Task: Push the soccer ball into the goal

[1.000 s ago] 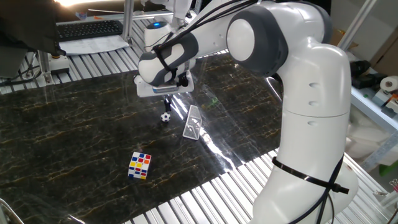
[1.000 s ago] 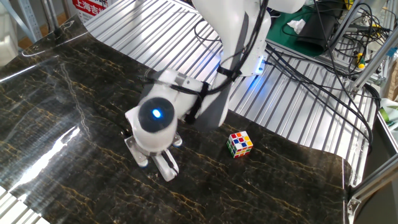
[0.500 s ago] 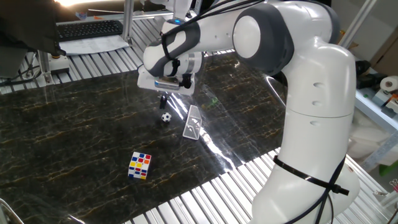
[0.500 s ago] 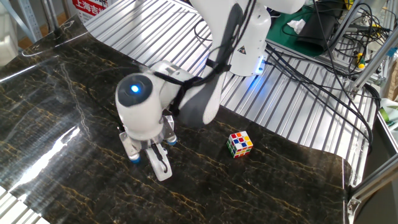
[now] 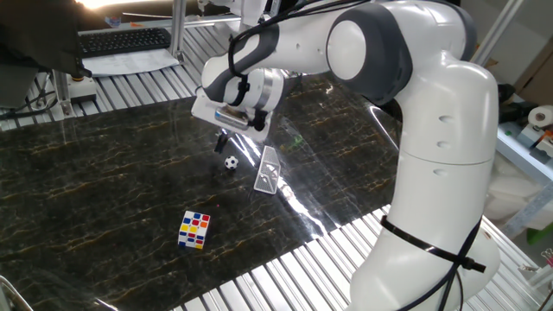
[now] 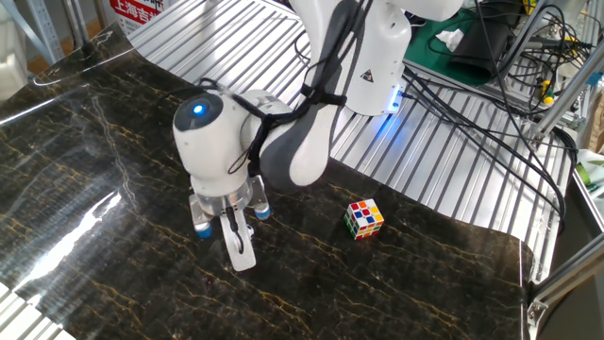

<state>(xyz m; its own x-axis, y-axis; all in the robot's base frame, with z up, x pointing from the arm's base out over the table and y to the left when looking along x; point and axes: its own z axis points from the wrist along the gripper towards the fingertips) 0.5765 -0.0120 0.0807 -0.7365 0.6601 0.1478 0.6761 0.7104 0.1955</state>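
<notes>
The soccer ball (image 5: 230,161) is a tiny white ball with black patches on the dark marble table. The goal (image 5: 269,169), a small pale frame with mesh, stands tilted just right of it, a short gap away. My gripper (image 5: 222,142) hangs just above and slightly left of the ball, tilted, with its fingers close together and nothing between them. In the other fixed view my gripper (image 6: 237,247) points down at the table. There the arm hides the goal and part of the ball.
A multicoloured puzzle cube (image 5: 194,230) lies near the table's front edge, left of the ball; it also shows in the other fixed view (image 6: 363,218). Ribbed metal surface (image 5: 285,276) surrounds the marble top. A keyboard (image 5: 121,40) sits at the back.
My wrist has tilted and turned, and the hand has shifted slightly above the ball. The ball, goal and cube have not moved.
</notes>
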